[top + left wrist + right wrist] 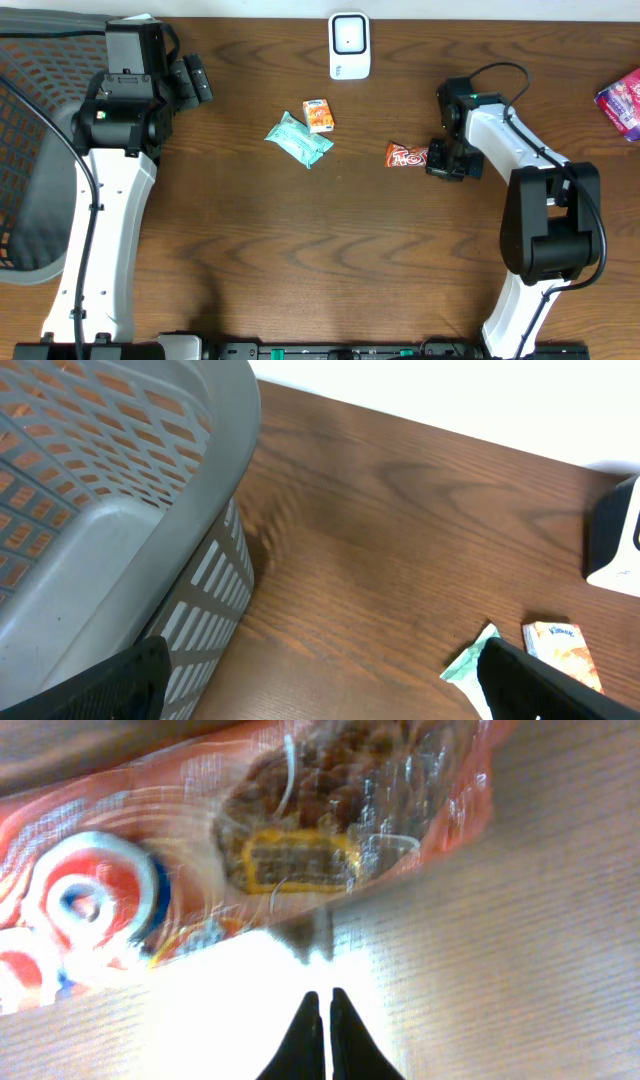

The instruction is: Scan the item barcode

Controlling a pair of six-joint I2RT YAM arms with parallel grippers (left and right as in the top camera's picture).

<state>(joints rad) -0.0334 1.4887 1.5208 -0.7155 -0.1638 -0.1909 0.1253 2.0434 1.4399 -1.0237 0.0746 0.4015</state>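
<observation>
Red-orange snack packet flat on desk, right of centre, glossy crinkled wrapper, white scanner at far edge, well apart

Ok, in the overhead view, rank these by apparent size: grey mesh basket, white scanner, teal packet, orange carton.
1. Grey mesh plastic basket, though partly cut off by the frame.
2. White rectangular scanner and crinkled teal packet: look about alike, so unranked.
3. Small orange carton.
</observation>
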